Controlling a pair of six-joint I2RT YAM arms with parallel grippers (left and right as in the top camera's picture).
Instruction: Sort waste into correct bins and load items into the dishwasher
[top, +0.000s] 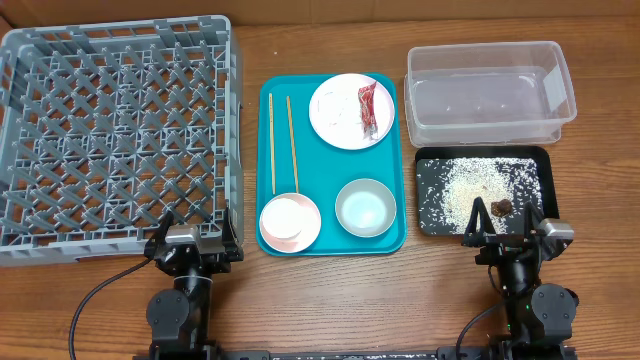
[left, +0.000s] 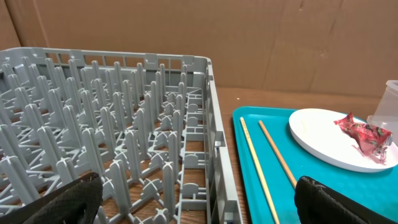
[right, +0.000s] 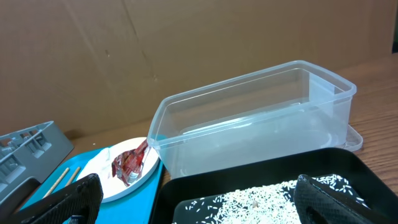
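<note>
The grey dish rack (top: 120, 25) fills the left of the table. On the teal tray (top: 330, 170) lie two chopsticks (top: 272, 140), a pale plate (top: 335, 125) with the red wrapper scrap (top: 372, 108), a pink bowl (top: 290, 225) and a grey-green bowl (top: 365, 207). The clear tub (top: 480, 48) stands at the back right. I cannot make out the tissue wad or the white cup. My left gripper (top: 195, 240) is open and empty at the rack's near right corner (left: 199, 205). My right gripper (top: 510, 240) is open and empty (right: 205, 199) at the black tray's near edge.
A black tray (top: 432, 170) in front of the tub holds white grains (top: 480, 190) and a brown lump (top: 502, 207). A cardboard wall stands behind the table in both wrist views. The teal tray lies between the rack and the black tray.
</note>
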